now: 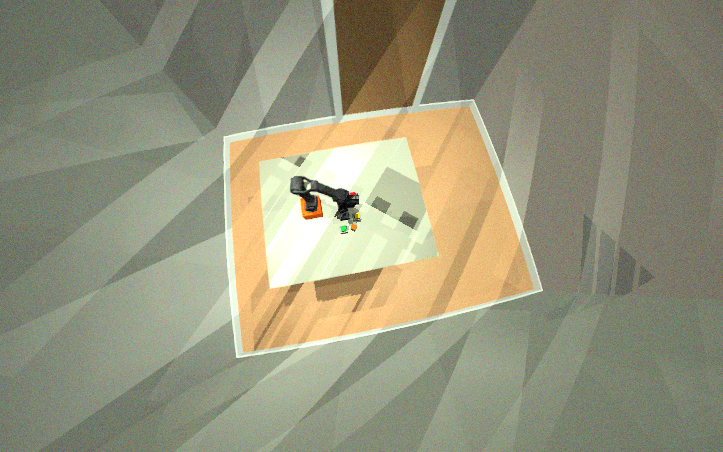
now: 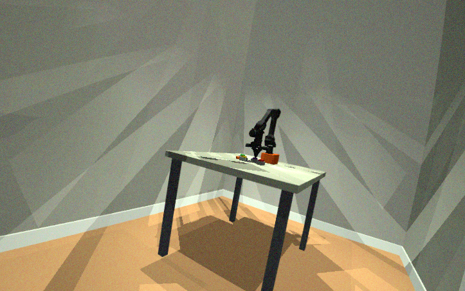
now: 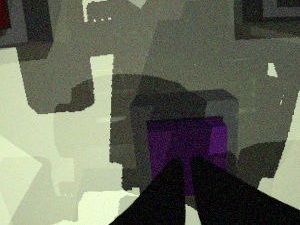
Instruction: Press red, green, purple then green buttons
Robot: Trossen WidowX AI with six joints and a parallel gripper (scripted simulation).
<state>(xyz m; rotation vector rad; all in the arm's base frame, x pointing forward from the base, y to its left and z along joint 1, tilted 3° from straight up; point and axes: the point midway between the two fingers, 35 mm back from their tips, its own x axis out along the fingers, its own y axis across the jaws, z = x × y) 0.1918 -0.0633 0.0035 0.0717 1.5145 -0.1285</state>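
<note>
Closed over the purple button, right of centre low in the wrist view: jaws together, gripping nothing. Probably done with the red button, upper left there, and once with the green button, near the top view's centre; green again left.

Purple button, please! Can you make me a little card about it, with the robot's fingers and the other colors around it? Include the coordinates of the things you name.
purple button [image 2: 254, 159] [image 3: 188, 136]: in a dark gray case on the table [image 1: 291, 266] [image 2: 227, 170]
fingers [image 2: 256, 153]: shut, tips pointing down at the purple button
pressed down: cannot tell
red button [image 1: 353, 194] [image 2: 262, 160] [image 3: 3, 14]: top left corner of the wrist view
green button [image 1: 344, 229] [image 2: 242, 154]: beside the orange block [image 1: 353, 227] [image 2: 237, 157] in the top view
yellow thing [image 1: 357, 216] [image 2: 244, 157]: between red and orange in the top view
</note>
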